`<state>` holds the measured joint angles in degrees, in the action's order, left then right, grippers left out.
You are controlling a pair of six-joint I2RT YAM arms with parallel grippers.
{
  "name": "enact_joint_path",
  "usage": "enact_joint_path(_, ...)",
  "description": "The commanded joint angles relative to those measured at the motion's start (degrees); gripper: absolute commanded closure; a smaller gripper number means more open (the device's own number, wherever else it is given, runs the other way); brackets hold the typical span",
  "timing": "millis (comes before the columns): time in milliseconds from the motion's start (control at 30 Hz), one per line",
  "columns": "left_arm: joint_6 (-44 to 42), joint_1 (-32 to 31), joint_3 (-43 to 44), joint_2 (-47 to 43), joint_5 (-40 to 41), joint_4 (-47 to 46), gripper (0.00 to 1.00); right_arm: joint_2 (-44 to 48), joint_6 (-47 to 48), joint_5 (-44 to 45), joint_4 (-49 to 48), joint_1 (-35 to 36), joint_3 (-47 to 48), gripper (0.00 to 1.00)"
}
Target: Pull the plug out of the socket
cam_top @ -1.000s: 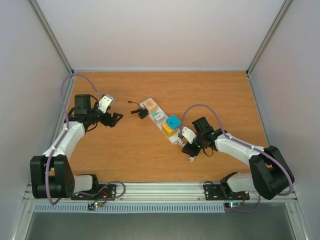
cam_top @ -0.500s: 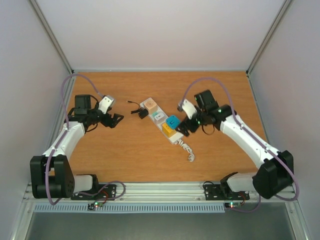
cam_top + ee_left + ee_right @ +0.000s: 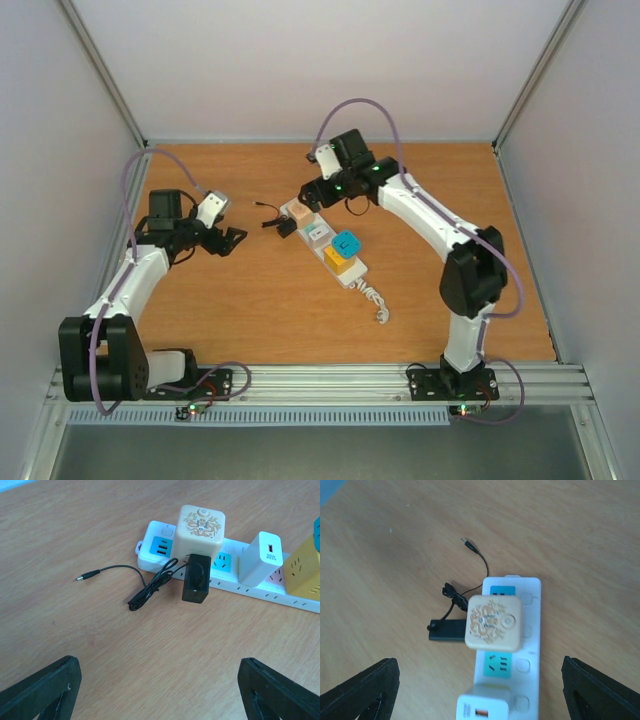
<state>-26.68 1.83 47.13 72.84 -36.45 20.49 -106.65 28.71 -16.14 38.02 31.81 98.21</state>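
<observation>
The socket, a long white power strip [image 3: 352, 275], lies diagonally mid-table with its coiled cord [image 3: 377, 303] at the near end. On it stand a cream cube plug [image 3: 302, 212], a white charger [image 3: 317, 232], a teal cube [image 3: 346, 243] and a yellow cube [image 3: 337, 261]. A black adapter [image 3: 286, 227] with a thin cable sits against the cream cube. My right gripper [image 3: 311, 196] is open above the strip's far end; its wrist view shows the cream cube [image 3: 494, 621], the adapter [image 3: 447, 630] and the strip [image 3: 530, 630]. My left gripper [image 3: 230, 240] is open and empty, left of the strip [image 3: 260, 593].
The adapter's loose black cable [image 3: 145, 587] lies on the wood left of the strip, ending in a small connector [image 3: 82, 576]. White enclosure walls stand at the back and both sides. The metal rail with both arm bases runs along the near edge.
My right arm has swung from the strip's near, cord end up along it to its far end, over the cream cube. The left arm has not moved.
</observation>
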Motion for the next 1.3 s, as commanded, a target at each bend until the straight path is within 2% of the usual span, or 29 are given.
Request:
enact_joint_path(0, -1.01, -0.24, -0.59, -1.65, 0.13, -0.57, 0.12, -6.55, -4.6, 3.29, -1.52, 2.01, 5.17, 0.1)
enact_joint_path(367, -0.84, -0.45, -1.45, -0.97, -1.68, -0.86, 0.12, -20.75, -5.24, 10.92, -3.33, 4.17, 12.71, 0.18)
enact_joint_path(533, -1.94, -1.03, -1.87, 0.36, -1.24, -1.13, 0.13, -23.11, -5.57, 10.06, -3.34, 4.22, 13.65, 0.29)
enact_joint_path(600, -2.12, -1.03, -1.69, 1.05, -1.17, -1.23, 0.13, -23.26, -5.8, 9.27, -2.96, 4.2, 13.31, 0.33)
enact_joint_path(733, -2.24, -1.07, -1.02, 2.22, -1.28, -1.24, 0.13, -21.82, -6.27, 6.92, -2.77, 4.2, 11.11, 0.34)
enact_joint_path(967, -1.43, -1.56, -0.59, 3.26, -1.36, -2.42, 0.15, -20.26, -7.02, 5.9, -3.51, 4.29, 7.51, 0.45)
enact_joint_path(1267, -1.73, -8.72, -0.94, 6.19, 1.76, -6.39, 0.17, -16.03, -7.01, 4.02, -6.58, 6.59, 0.04, 0.49)
